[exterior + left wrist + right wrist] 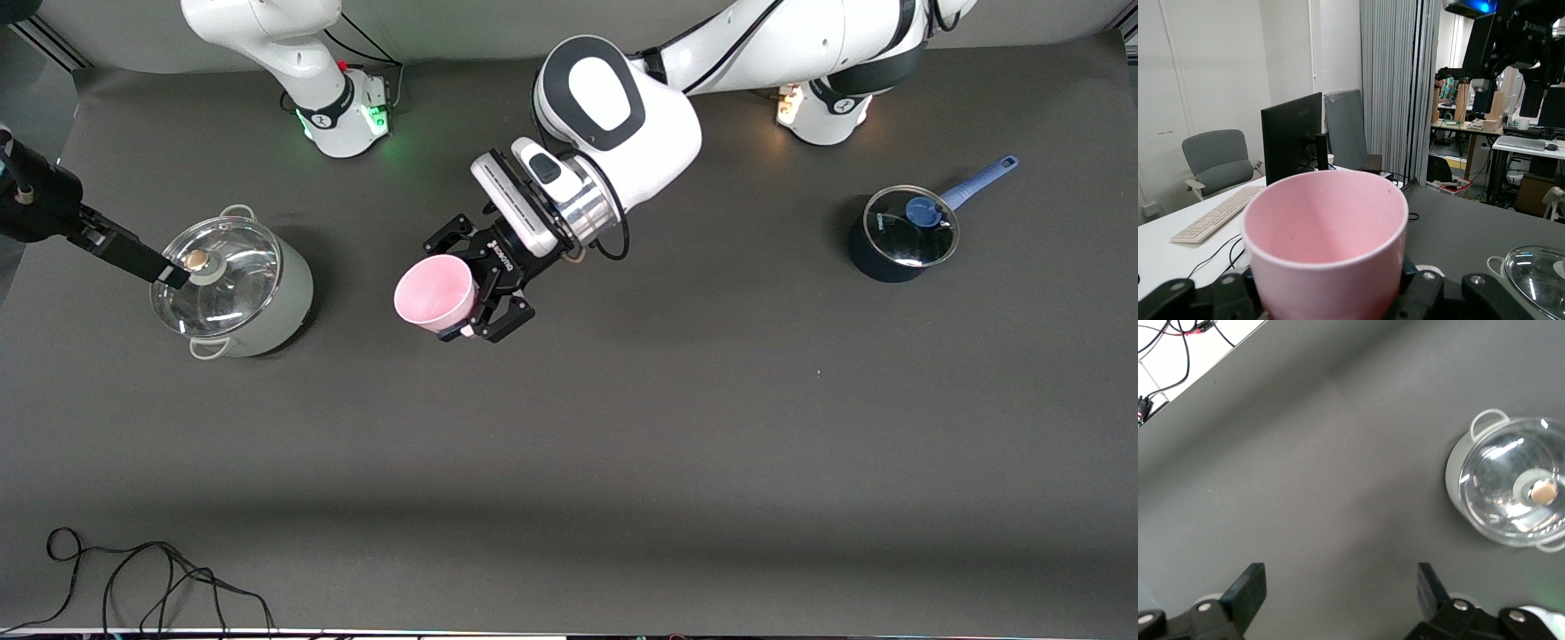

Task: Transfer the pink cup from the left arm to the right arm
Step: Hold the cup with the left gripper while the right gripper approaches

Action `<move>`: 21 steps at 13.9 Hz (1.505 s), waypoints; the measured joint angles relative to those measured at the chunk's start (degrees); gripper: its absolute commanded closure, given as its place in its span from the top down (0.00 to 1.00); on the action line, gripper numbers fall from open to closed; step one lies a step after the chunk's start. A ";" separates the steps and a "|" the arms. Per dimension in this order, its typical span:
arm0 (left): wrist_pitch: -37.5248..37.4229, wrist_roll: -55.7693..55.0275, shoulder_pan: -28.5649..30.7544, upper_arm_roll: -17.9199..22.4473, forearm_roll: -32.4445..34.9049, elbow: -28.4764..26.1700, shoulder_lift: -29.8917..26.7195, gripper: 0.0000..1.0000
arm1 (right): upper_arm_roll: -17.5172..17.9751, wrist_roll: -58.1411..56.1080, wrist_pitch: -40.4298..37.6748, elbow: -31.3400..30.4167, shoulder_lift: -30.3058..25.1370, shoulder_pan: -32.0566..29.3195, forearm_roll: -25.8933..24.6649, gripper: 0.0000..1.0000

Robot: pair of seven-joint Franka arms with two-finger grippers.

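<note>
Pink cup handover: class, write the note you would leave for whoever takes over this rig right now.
Left gripper: shut on the pink cup, held in the air over the middle of the table, mouth turned up.
Right gripper: open and empty, up in the air near the glass-lidded pot, well apart from the cup.
Done: cup picked up and presented.
Left: bring the right gripper to the cup, close on it, then open the left gripper and back it away.
</note>
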 measured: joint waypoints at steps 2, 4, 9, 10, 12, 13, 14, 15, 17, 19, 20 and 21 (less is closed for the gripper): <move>0.00 0.00 -0.01 0.00 0.00 0.06 0.00 0.00 | 3.06 6.35 -1.86 4.97 2.58 0.40 0.01 1.00; 0.00 -0.02 -0.02 0.01 0.00 0.10 0.00 0.00 | 6.27 13.21 -2.43 9.81 5.34 1.13 0.01 1.00; 0.00 -0.03 -0.06 0.03 -0.01 0.28 0.00 0.00 | 13.21 24.22 -2.63 14.46 8.44 4.29 -0.92 1.00; 0.00 -0.03 -0.08 0.03 -0.01 0.31 0.00 0.00 | 13.35 25.77 -2.63 14.69 8.86 6.59 -2.17 1.00; 0.00 -0.04 -0.10 0.04 -0.01 0.35 0.00 0.00 | 13.48 29.22 -2.56 14.84 9.54 10.73 -3.99 1.00; 0.00 -0.04 -0.10 0.04 -0.01 0.36 0.00 0.00 | 13.50 30.38 -2.49 15.02 9.90 11.80 -4.36 1.00; 0.00 -0.04 -0.10 0.04 -0.01 0.37 0.00 0.00 | 13.49 31.29 -2.38 15.46 10.33 12.10 -4.46 1.00; 0.00 -0.04 -0.11 0.04 -0.01 0.38 0.00 0.00 | 13.44 32.03 -2.15 15.99 10.69 11.98 -4.46 1.00; 0.00 -0.04 -0.11 0.04 -0.01 0.39 0.00 0.00 | 13.27 33.24 -0.96 17.10 11.19 11.55 -4.46 1.00; 0.00 -0.05 -0.12 0.05 -0.01 0.40 0.00 0.00 | 13.16 33.85 0.12 17.64 11.65 11.48 -4.46 1.00; 0.00 -0.05 -0.12 0.05 -0.01 0.40 0.00 0.00 | 13.16 33.92 0.67 17.64 11.97 11.50 -4.48 1.00; 0.00 -0.05 -0.12 0.05 -0.01 0.40 0.00 0.00 | 13.16 33.98 1.10 17.65 12.38 11.50 -4.69 1.00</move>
